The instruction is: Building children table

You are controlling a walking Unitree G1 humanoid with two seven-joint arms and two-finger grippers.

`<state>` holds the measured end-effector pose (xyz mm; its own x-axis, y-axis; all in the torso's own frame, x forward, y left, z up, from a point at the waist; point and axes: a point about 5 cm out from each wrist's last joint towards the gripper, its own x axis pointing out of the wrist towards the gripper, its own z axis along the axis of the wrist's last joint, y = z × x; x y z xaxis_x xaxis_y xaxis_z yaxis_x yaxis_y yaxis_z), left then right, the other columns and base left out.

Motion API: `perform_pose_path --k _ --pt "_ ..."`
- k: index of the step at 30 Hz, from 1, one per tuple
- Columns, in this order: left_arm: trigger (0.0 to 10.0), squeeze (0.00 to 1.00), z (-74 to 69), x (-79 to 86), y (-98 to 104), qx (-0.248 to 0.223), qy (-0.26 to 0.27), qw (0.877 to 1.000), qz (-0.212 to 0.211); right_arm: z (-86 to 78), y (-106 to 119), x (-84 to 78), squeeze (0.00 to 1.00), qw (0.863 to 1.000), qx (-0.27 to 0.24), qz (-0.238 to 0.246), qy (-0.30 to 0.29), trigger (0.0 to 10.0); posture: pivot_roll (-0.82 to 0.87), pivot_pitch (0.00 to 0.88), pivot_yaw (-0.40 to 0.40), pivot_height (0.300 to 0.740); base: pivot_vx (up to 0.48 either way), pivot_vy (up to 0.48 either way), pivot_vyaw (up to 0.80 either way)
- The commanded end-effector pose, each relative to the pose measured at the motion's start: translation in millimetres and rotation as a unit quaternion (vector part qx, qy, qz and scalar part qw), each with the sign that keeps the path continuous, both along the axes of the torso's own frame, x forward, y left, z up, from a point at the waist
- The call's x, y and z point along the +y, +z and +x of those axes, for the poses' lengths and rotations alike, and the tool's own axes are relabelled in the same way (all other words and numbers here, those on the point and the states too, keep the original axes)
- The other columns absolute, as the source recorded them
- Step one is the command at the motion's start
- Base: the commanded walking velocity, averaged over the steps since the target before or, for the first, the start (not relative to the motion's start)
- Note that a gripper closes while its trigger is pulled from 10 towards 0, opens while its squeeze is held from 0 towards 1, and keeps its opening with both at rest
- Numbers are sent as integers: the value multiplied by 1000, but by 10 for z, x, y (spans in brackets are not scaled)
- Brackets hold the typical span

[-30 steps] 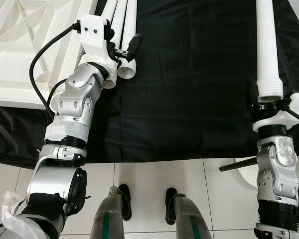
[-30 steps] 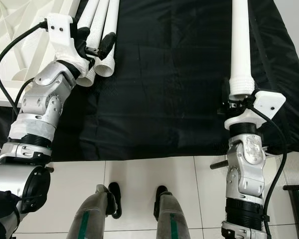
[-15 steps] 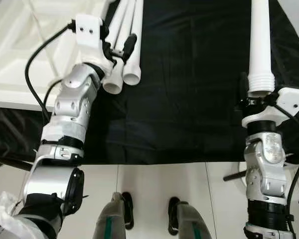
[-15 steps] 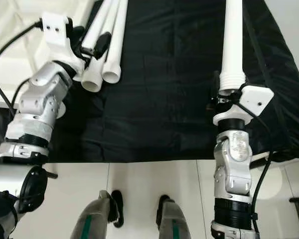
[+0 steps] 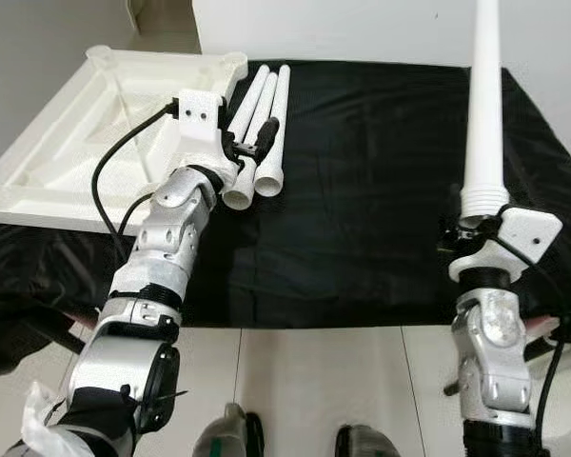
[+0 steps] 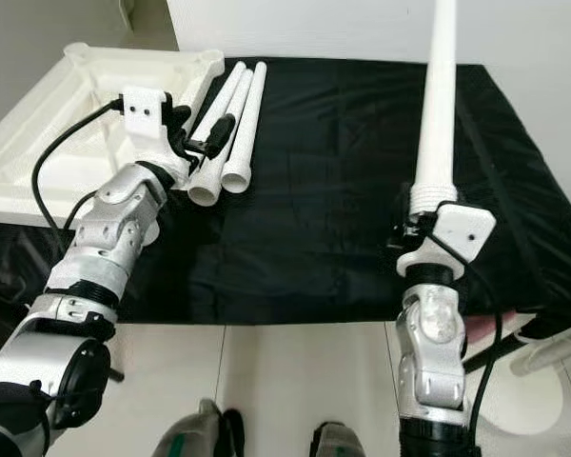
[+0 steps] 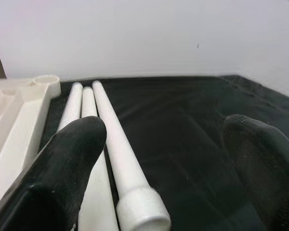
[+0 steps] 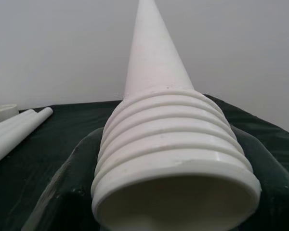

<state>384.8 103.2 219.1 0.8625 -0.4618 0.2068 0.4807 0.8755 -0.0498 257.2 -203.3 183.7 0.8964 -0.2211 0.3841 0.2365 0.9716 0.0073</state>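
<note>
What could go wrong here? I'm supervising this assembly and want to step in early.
The right gripper holds a long white plastic table leg only at its threaded end, so it could tip or slip. The open left gripper hovers over three loose white legs on the black cloth and may roll them.

black crinkled fabric sheet [image 5: 362, 190] covering counter | plain white wall [image 5: 362, 29] at 12 o'clock | pale tiled floor [image 5: 314, 381] at 6 o'clock
</note>
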Motion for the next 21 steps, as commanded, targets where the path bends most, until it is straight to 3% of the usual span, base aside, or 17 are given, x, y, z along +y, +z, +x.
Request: perform_pose_path --k 1,8,21 --pt "10000 0 19 0 -115 23 2 1000 12 -28 -54 9 0 1000 0 -5 -7 10000 -67 0 88 740 0 0 0" --pt "10000 0 16 -53 -236 30 -17 999 19 -43 -229 82 0 999 32 -10 10 10000 -68 0 80 740 0 0 0" --pt "10000 0 41 14 -243 33 21 999 6 53 -158 130 0 999 12 -25 28 10000 -49 0 88 740 0 0 0"
